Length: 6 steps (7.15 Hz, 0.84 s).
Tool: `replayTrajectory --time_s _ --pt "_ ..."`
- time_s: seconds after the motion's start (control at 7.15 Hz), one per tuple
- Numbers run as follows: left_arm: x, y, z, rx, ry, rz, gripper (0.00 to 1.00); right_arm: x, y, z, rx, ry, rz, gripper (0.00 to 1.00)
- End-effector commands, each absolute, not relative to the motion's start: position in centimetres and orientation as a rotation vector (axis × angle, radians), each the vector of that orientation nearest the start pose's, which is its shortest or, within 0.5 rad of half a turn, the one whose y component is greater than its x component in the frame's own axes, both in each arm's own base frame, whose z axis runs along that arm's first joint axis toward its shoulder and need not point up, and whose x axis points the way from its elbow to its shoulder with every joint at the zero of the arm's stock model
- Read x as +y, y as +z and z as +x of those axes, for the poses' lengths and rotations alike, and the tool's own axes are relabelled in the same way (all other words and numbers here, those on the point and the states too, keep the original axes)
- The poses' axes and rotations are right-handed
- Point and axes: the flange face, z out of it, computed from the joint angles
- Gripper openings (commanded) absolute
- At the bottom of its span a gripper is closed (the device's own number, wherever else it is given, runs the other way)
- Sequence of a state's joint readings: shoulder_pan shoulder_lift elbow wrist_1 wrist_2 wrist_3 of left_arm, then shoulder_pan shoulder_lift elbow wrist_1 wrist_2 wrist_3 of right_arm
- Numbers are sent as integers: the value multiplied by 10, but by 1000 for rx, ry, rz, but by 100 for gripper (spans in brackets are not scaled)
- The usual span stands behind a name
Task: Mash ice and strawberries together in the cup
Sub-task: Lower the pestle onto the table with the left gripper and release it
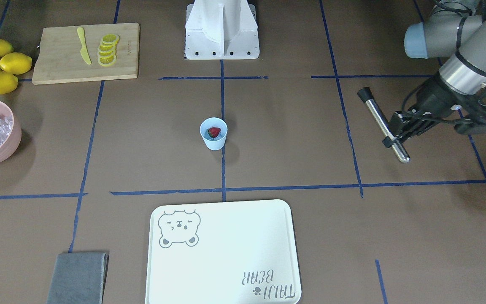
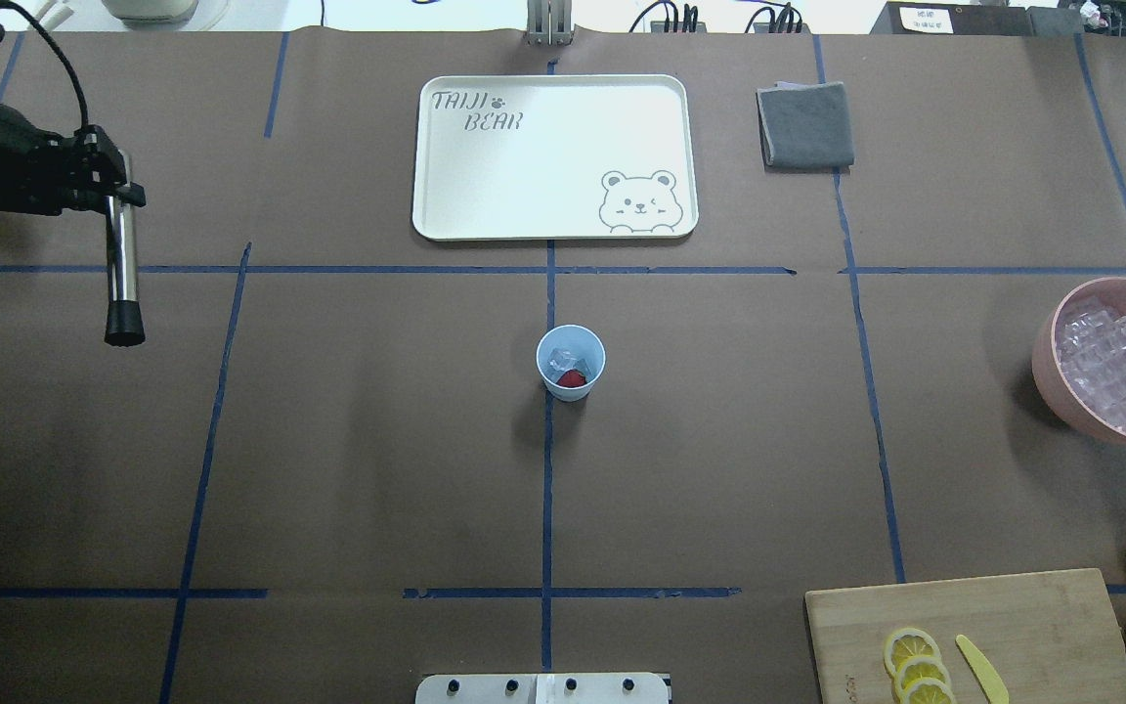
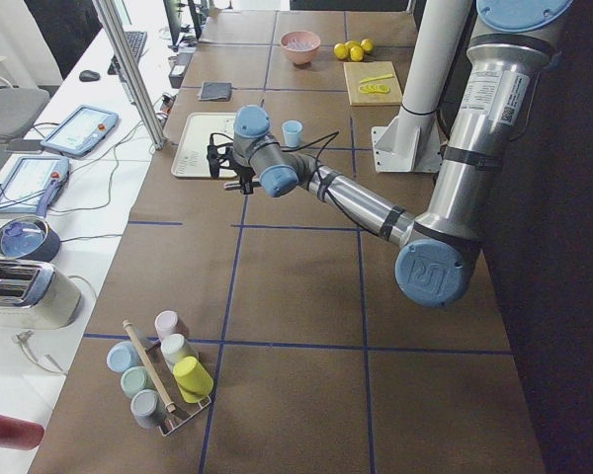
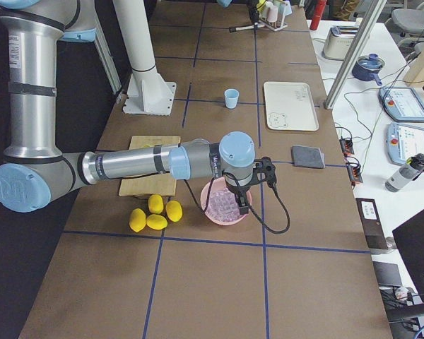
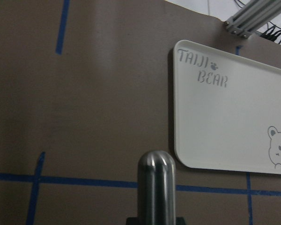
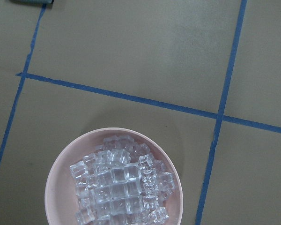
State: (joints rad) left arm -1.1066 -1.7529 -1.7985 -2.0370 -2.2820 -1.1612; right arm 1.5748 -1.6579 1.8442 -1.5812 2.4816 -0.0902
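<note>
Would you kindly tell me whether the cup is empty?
Not empty: the cup holds a strawberry and ice, both visible from above.

Overhead looks down from behind the robot [image 2: 543, 689]; the front camera faces it, both sharing the cup [image 2: 571, 393]. Side cameras sight along the surface [image 2: 377, 440]. Right wrist hovers close, seemingly straight above the bowl [image 6: 58, 187].

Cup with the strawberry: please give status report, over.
Left gripper jaws shut on steel muddler, aside. Right gripper over pink ice bowl, jaws unclear. Cup upright, strawberry whole, ice inside. Nothing between muddler and cup.
</note>
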Motion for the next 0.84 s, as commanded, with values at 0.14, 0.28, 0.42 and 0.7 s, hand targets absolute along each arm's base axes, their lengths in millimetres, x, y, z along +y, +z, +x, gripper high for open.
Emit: replayTrajectory --time_s 0.14,0.28,0.42,0.7 --pt "-486 521 151 842 -98 170 0 -456 549 57 -898 -165 219 99" --pt "-476 547 143 786 -48 181 0 -456 549 56 -899 -166 219 99" --pt "-473 570 140 735 -35 179 0 -457 551 56 -897 -164 214 99" --pt "-478 613 140 661 -62 144 0 -459 551 56 -899 -164 214 99"
